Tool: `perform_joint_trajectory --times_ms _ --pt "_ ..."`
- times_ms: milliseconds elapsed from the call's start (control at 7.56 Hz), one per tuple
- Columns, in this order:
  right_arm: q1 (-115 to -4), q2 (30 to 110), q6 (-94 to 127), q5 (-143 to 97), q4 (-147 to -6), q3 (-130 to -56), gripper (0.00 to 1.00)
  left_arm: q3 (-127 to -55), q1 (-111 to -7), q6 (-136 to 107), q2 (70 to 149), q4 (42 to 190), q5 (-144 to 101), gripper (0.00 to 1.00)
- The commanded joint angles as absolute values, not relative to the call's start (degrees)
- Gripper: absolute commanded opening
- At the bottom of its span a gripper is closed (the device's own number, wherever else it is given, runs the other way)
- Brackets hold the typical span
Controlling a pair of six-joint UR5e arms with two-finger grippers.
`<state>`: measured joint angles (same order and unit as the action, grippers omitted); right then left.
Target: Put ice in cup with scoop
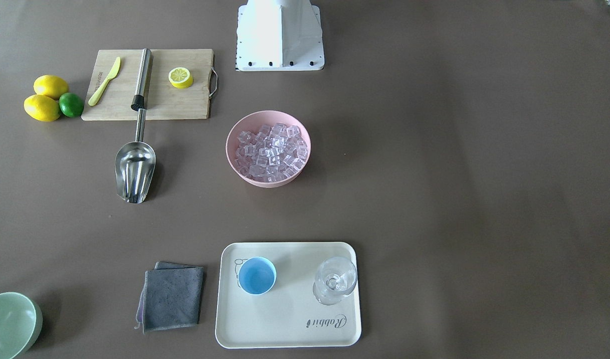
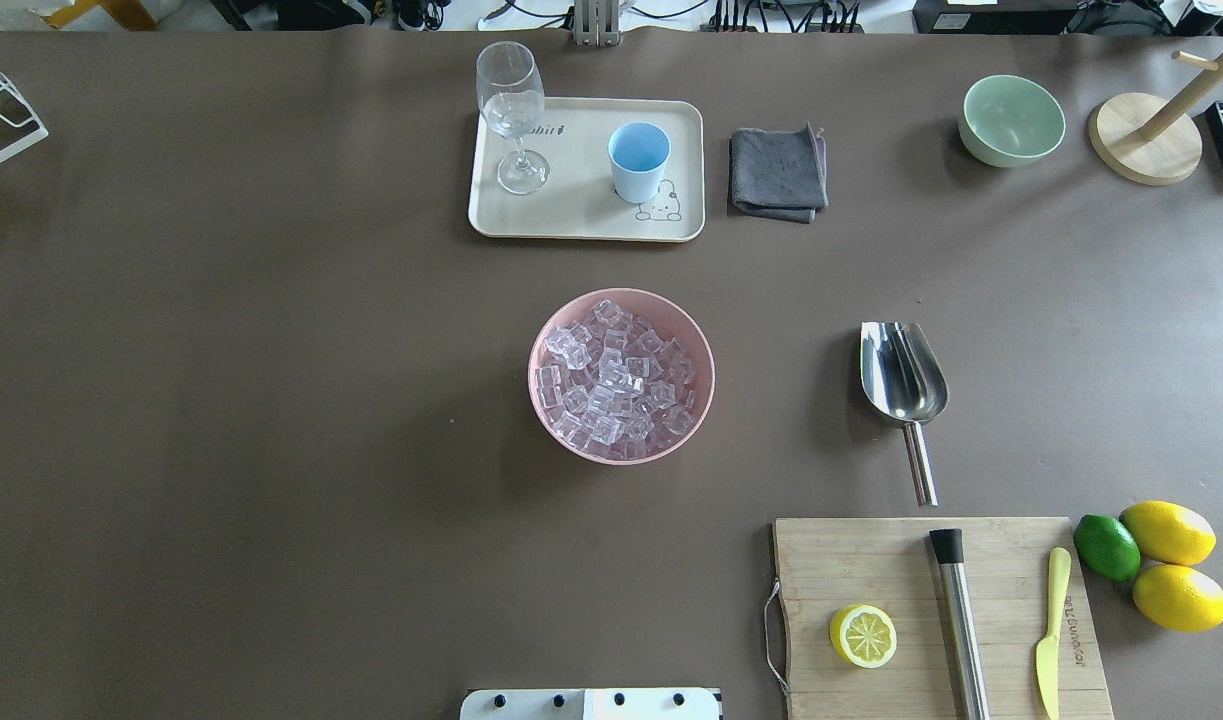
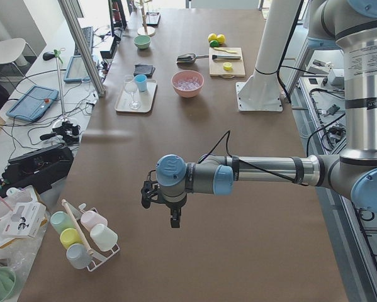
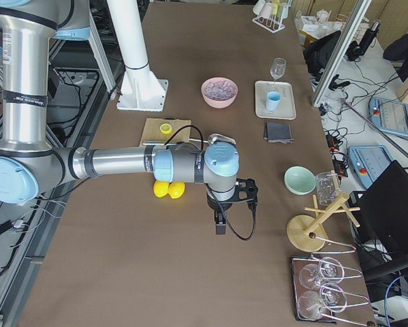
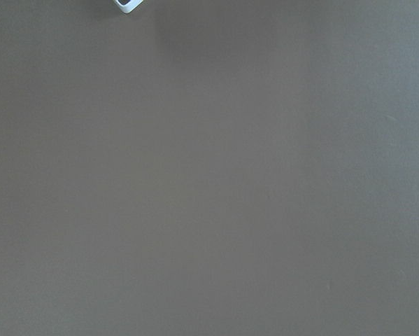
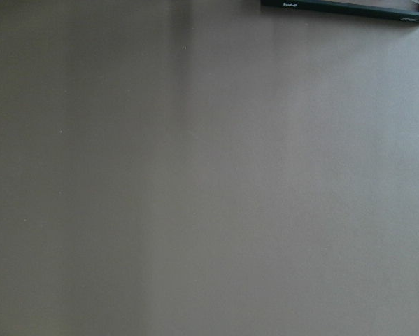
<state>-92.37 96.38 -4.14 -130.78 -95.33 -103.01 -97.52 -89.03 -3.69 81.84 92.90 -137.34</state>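
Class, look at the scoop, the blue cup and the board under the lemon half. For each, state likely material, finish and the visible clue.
The scoop: polished steel, seemingly; mirror-like reflections in its trough.
The cup: plastic or glazed ceramic, unclear which; opaque, smooth, evenly light blue.
The board: wood or bamboo, matt; pale lengthwise grain shows.

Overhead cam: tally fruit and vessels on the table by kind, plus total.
Whole lemons: 2
Lime: 1
Lemon half: 1
Bowls: 2
Cup: 1
Stemmed glass: 1
Total: 8
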Motion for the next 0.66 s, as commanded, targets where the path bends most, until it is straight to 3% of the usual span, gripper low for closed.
perform_joint_trajectory --times_ms 0,529 --pt "-92.37 96.50 -4.22 -130.87 -95.27 -103.10 0.99 -96.86 -89.12 -3.69 81.91 93.07 -137.37 0.98" --pt "-92.37 96.07 -4.39 -131.04 -95.19 -103.62 0.99 -97.29 -89.21 -3.69 81.83 93.16 -137.29 0.98"
